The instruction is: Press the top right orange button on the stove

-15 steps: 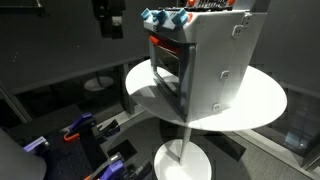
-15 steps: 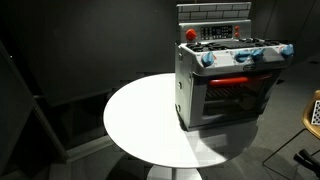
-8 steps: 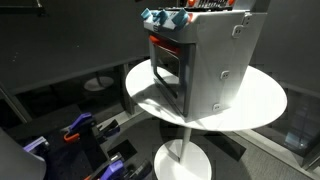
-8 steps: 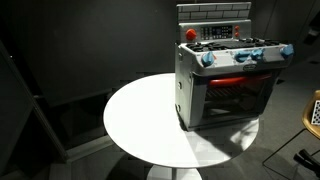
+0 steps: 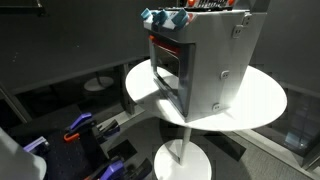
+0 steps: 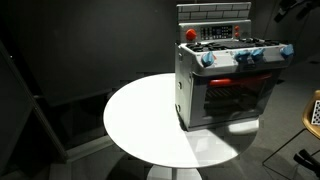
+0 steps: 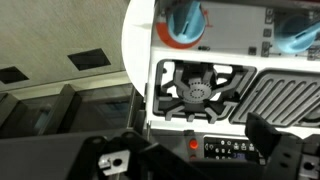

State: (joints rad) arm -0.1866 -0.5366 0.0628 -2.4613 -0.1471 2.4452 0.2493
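The light grey toy stove (image 5: 215, 60) stands on a round white table (image 5: 262, 100); it also shows in an exterior view (image 6: 225, 95) with its red-orange front band and blue knobs. In the wrist view I look down on the stove top (image 7: 195, 88), with a dark burner grate and blue knobs (image 7: 185, 20) at the far edge. A small orange button (image 7: 194, 144) sits on the panel between my fingers. My gripper (image 7: 197, 140) is open and empty above the stove. A dark part of the arm (image 6: 295, 10) shows in an exterior view.
The stove sits near one edge of the table (image 6: 140, 120). Blue and orange items (image 5: 80, 130) are fixed to the dark robot stand beside the table base. A wooden stool edge (image 6: 314, 110) shows at the side. A red knob (image 6: 190, 34) stands on the stove's back corner.
The dark arm part at the top of an exterior view a second ago has left that view. A dark part now shows at the top right corner of the other exterior view.
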